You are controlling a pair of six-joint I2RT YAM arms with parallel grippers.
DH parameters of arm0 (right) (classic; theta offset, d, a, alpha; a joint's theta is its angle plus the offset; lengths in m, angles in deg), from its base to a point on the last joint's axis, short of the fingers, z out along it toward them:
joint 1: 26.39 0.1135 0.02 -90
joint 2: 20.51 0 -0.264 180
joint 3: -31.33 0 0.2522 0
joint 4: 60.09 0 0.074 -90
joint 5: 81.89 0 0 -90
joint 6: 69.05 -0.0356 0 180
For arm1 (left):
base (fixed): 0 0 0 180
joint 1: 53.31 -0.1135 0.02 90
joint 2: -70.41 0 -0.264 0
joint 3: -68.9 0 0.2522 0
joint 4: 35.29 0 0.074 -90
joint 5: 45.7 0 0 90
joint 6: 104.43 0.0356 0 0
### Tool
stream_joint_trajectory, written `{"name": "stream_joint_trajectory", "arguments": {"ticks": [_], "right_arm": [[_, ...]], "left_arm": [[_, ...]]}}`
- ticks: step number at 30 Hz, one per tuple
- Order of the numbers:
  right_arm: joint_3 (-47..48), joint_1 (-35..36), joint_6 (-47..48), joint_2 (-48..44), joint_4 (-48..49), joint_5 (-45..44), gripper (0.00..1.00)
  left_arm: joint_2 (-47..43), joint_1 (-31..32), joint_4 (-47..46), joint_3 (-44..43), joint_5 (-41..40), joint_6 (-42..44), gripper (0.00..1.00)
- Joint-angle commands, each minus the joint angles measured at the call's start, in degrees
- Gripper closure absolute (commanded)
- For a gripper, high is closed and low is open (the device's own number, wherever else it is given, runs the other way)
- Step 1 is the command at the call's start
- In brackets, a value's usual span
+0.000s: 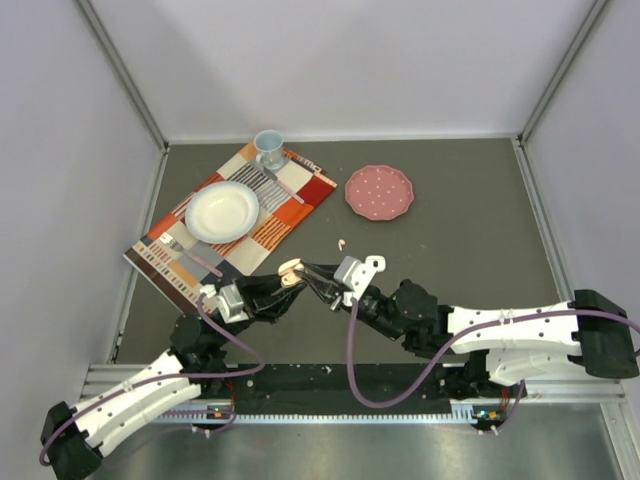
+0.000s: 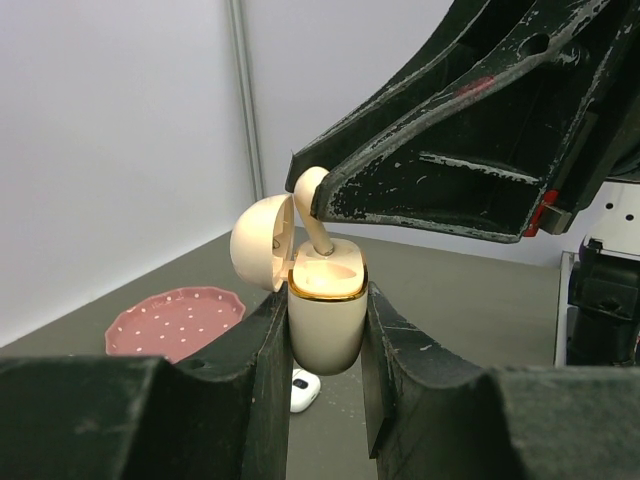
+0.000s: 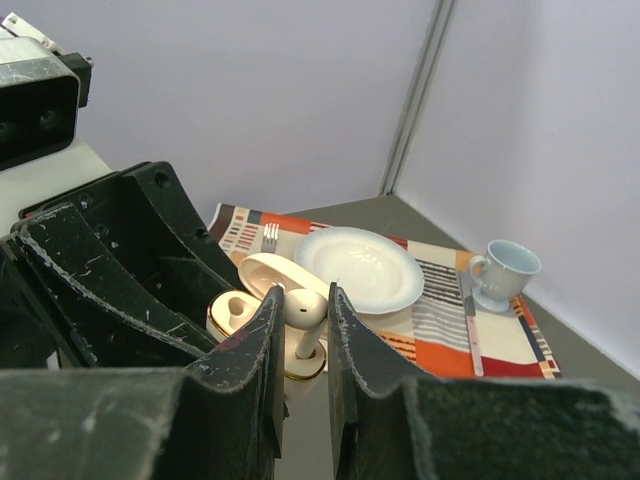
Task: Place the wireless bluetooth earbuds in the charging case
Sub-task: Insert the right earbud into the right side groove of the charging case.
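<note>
Right fingers: the right gripper is pressed together on the round head of one earbud, with nothing else between the pads.
Earbud axis: the stem points downward, a little tilted, and its lower end is already at the mouth of a socket.
Left fingers: the left gripper is clamped on two sides of the charging case and holds it upright above the table.
Lid: the lid is hinged back, away from the bud, so the way in is free.
Relation for the move: the bud is directly over the case. I judge that a short push down along the stem is what remains.
Second socket: it looks empty in the right wrist view.
Loose earbud: it lies on the table, beyond the held case.
</note>
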Motion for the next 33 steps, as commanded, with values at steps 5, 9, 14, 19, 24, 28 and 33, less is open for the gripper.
{"name": "stream_joint_trajectory", "arguments": {"ticks": [5,9,14,19,24,28,33], "right_arm": [[-2.0,-0.4,3.7,-0.4,-0.1,-2.4,1.00],[-2.1,-0.4,4.2,0.3,0.5,-2.1,1.00],[-2.1,-0.2,4.0,0.9,0.7,-0.8,1.00],[-2.5,0.1,5.4,1.6,0.8,-0.6,1.00],[-2.7,0.3,6.9,1.8,0.3,0.4,0.99],[-3.1,0.4,7.3,1.6,-0.4,0.9,0.98],[-3.1,0.7,6.7,1.4,-1.6,-0.1,0.95]], "left_arm": [[-0.2,0.1,-4.1,-0.9,-1.6,-0.2,1.00],[-0.1,0.1,-4.1,-0.9,-1.6,-0.2,1.00],[-0.2,0.1,-4.1,-0.9,-1.8,-0.2,1.00],[-0.3,0.2,-4.3,-0.8,-2.2,-0.2,1.00],[-0.3,0.1,-4.4,-0.9,-2.3,-0.3,1.00],[-0.2,0.2,-4.4,-0.9,-2.5,-0.3,1.00],[-0.1,0.1,-4.6,-0.7,-2.8,-0.3,1.00]]}}
